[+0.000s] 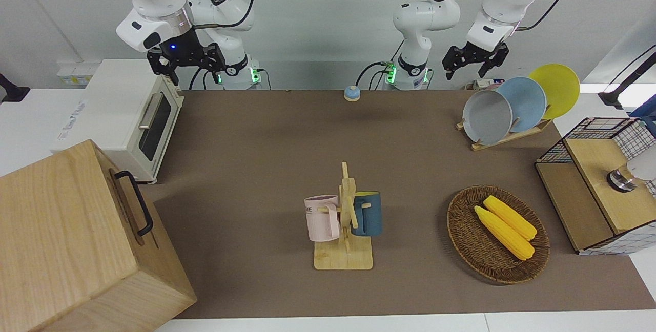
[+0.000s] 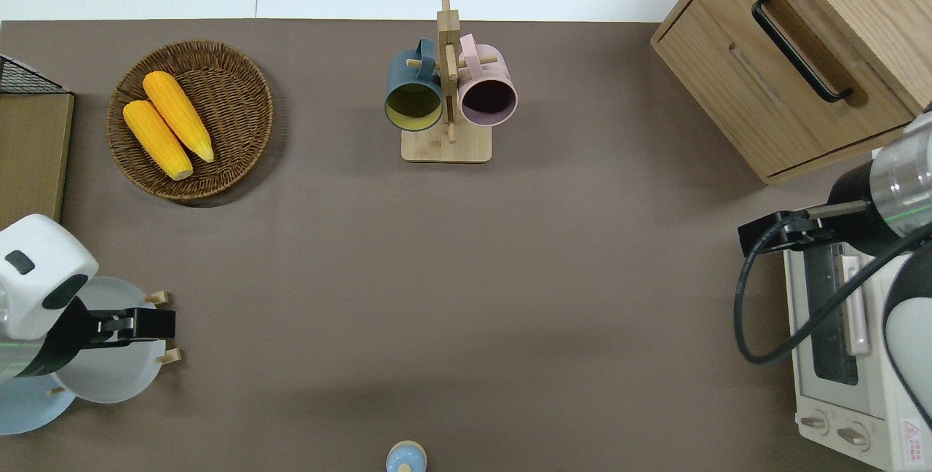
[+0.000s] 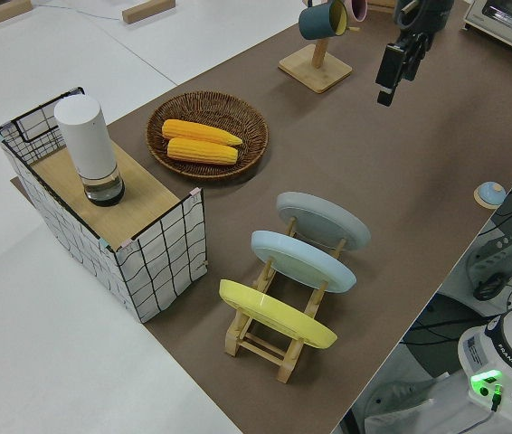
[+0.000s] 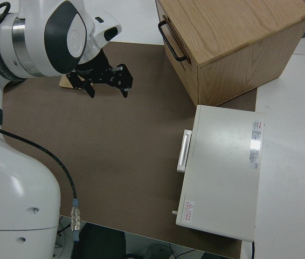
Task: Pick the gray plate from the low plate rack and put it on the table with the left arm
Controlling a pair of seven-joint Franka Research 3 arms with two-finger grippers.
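A brown-matted worktop (image 1: 266,132) is carrying a small wooden rack (image 1: 505,136) at the left arm's end, near the robots. Three plates are leaning in it: a gray plate (image 1: 487,117) in the end slot facing the middle of the worktop, a light blue plate (image 1: 527,102) next to it, and a yellow plate (image 1: 557,88) last. The left pincer (image 2: 142,324) is hanging in the air over the gray plate, with its fingers parted and nothing between them. The right arm is parked.

The main risk is probably the tight spacing: the gray plate is overlapping the blue one, so a finger coming down off-centre could be knocking the blue plate or nudging the light rack along the mat. A grip taken too shallowly on the thin rim could be letting the plate slip or swing.

Open mat is lying beside the rack toward the middle of the worktop, a wide bare stretch. A wicker basket of corn (image 1: 498,233) and a wire-sided crate (image 1: 597,183) are standing farther from the robots, and the mat's edge is running close by the rack.
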